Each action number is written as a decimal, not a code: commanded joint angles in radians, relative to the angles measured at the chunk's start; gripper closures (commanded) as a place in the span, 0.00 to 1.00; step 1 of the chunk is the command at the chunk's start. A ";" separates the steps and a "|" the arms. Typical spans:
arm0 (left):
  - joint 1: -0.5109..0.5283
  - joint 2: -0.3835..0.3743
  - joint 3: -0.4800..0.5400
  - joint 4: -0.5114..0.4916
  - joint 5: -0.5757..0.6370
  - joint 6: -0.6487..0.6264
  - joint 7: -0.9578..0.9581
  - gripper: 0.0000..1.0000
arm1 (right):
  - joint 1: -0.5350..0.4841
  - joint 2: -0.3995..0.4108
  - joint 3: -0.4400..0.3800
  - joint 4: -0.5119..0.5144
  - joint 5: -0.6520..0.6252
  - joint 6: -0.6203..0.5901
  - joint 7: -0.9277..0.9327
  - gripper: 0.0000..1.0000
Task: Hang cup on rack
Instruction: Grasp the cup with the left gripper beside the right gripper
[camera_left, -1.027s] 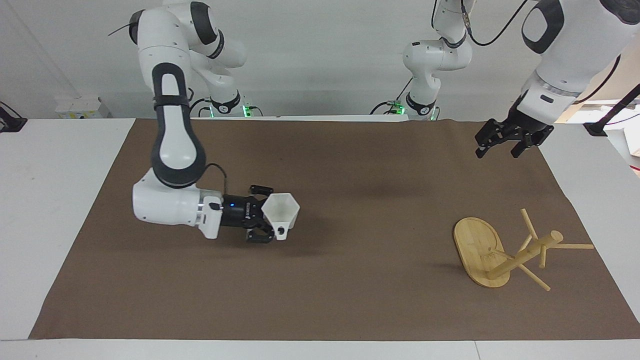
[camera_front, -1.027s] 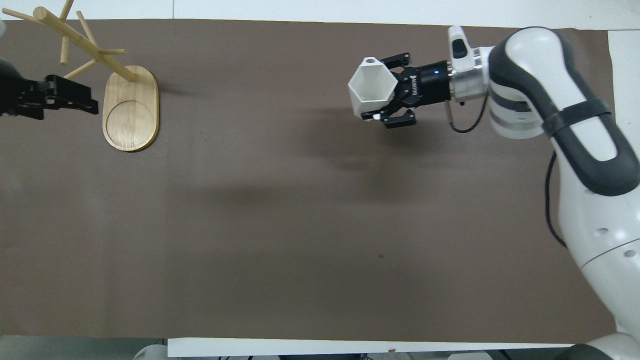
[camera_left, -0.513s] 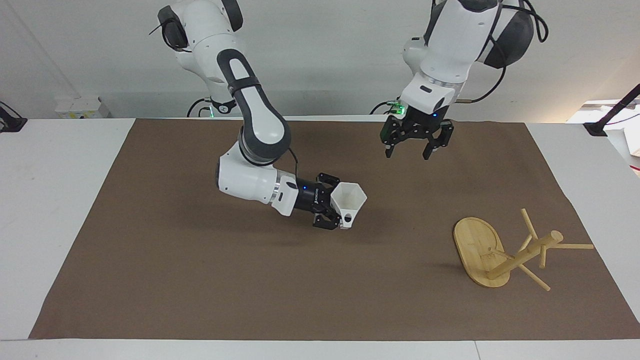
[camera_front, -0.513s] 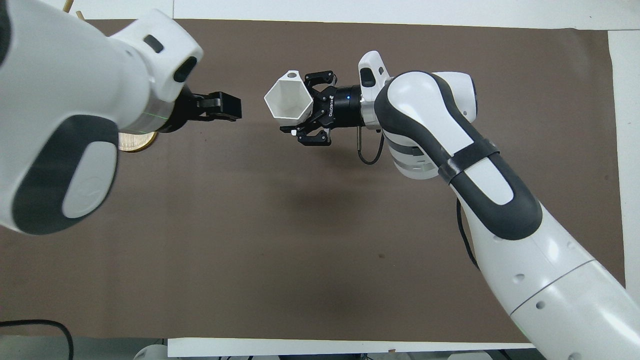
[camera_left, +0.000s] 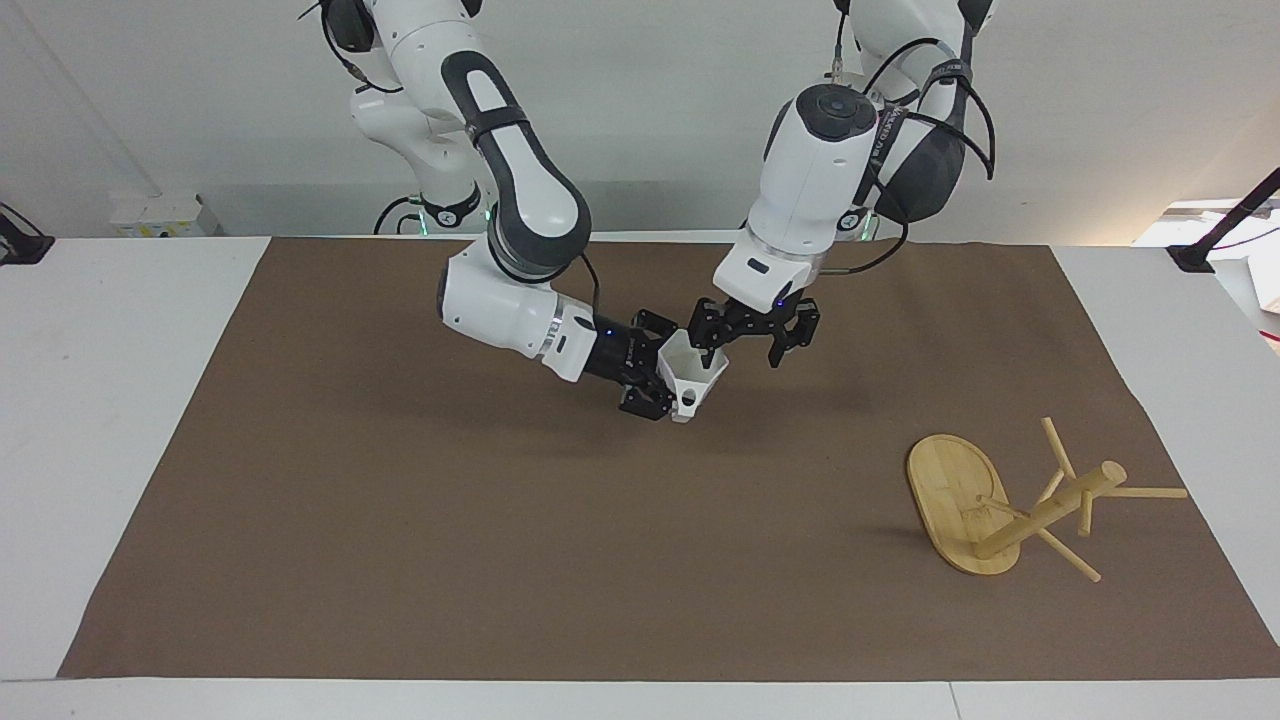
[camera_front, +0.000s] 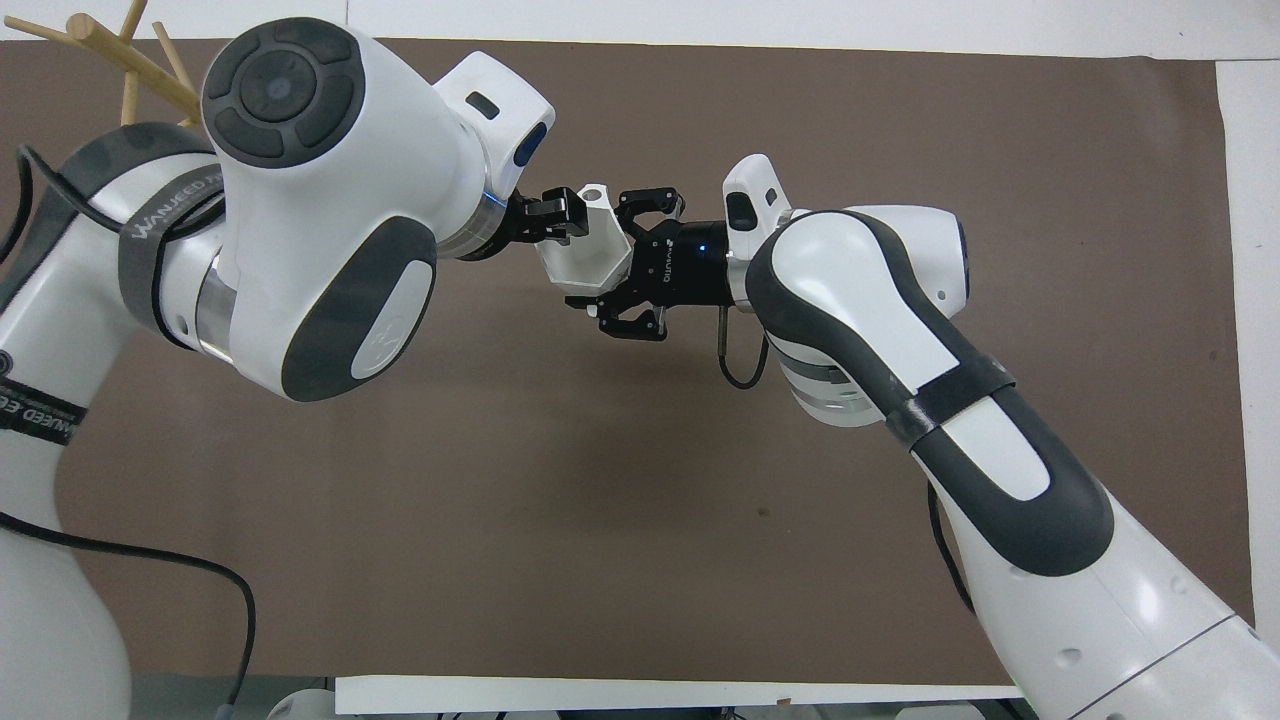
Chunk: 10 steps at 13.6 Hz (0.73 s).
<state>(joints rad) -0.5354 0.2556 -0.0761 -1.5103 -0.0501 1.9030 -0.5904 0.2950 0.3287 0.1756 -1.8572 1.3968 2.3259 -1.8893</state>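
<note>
The white faceted cup (camera_left: 692, 372) is held in the air over the middle of the brown mat, tilted, with its small handle loop visible from above. My right gripper (camera_left: 662, 368) is shut on the cup's body; the overhead view shows the gripper (camera_front: 622, 262) and the cup (camera_front: 585, 255) too. My left gripper (camera_left: 747, 337) is open right at the cup, one finger at its rim; it also shows in the overhead view (camera_front: 548, 215). The bamboo rack (camera_left: 1040, 505) stands on its oval base (camera_left: 948, 485) toward the left arm's end of the table, apart from both grippers.
A brown mat (camera_left: 400, 560) covers most of the white table. In the overhead view my left arm hides the rack's base and only the rack's upper pegs (camera_front: 100, 45) show.
My right gripper has carried the cup toward the left arm's end and tilted it. My left gripper has swung in from the rack's end of the table to the cup's rim.
</note>
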 joint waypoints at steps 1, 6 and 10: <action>-0.023 -0.001 0.010 0.007 -0.058 -0.036 -0.031 1.00 | -0.004 -0.023 0.001 -0.028 0.034 0.007 -0.031 0.84; -0.061 -0.010 0.010 -0.034 -0.073 -0.030 -0.048 1.00 | -0.004 -0.025 0.001 -0.036 0.034 0.012 -0.031 0.83; -0.055 -0.009 0.013 -0.034 -0.096 -0.024 -0.063 1.00 | -0.005 -0.025 0.001 -0.036 0.034 0.012 -0.031 0.74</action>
<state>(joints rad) -0.5756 0.2590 -0.0746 -1.5257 -0.1194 1.8829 -0.6633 0.2950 0.3249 0.1739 -1.8780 1.3972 2.3335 -1.8961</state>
